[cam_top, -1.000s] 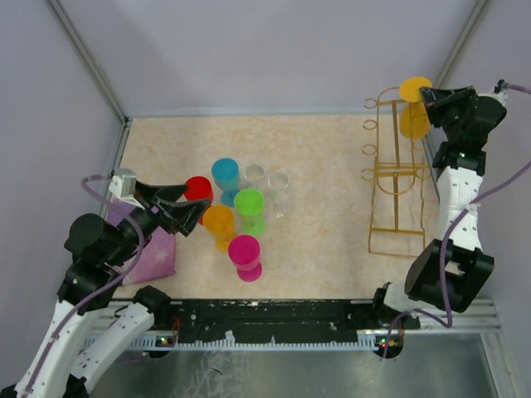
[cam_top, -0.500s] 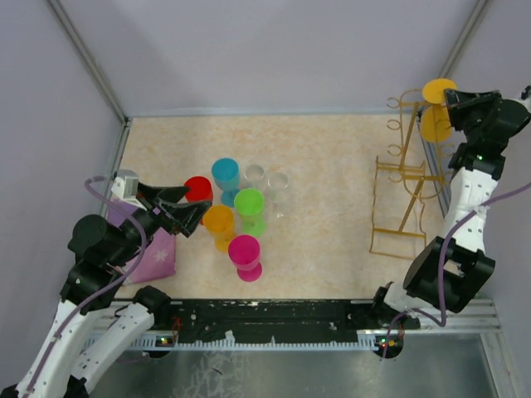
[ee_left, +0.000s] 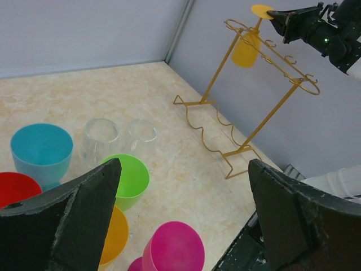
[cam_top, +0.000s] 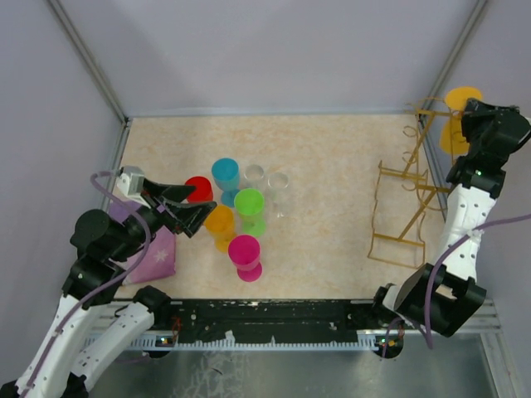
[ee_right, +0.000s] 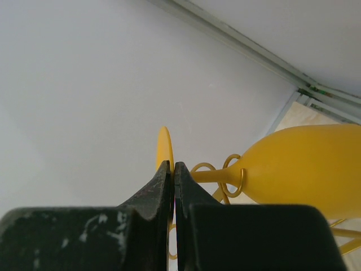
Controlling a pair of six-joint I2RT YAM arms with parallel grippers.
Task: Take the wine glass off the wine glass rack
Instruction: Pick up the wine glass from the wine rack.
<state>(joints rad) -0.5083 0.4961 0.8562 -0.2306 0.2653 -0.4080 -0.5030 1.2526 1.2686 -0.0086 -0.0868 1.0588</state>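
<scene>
One yellow wine glass hangs bowl-down in the single gold wine glass rack, which leans tilted at the tabletop's far right corner.
The right hand is pinched tight on the glass's foot, the stem threaded through the rack's loops. Seven others stand clustered centre-left: red glass, blue glass, green glass, orange glass, pink glass, two clear glasses. The left hand hovers beside them, spread wide, holding nothing.

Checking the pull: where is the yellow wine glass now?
Top view, far right corner: the yellow wine glass hangs inverted on the wine glass rack, far end, foot pinched in the jaws of the right gripper.
</scene>
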